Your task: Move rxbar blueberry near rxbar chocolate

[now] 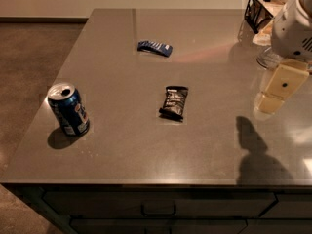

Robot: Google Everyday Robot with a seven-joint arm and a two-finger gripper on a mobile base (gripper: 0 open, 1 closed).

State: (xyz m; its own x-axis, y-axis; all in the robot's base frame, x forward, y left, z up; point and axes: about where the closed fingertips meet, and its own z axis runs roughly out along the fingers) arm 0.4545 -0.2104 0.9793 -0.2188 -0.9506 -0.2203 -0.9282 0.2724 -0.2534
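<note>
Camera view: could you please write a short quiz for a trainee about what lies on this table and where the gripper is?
1. True or false: the rxbar blueberry touches the rxbar chocolate.
2. Where is the gripper? A) above the right side of the table; B) above its left edge; C) resting on the blue bar.
3. Fill in the gap: the soda can stands ____ near the left edge.

Key: 1 false, the two bars lie apart, the blue one farther back. 2 A. 3 upright.
</note>
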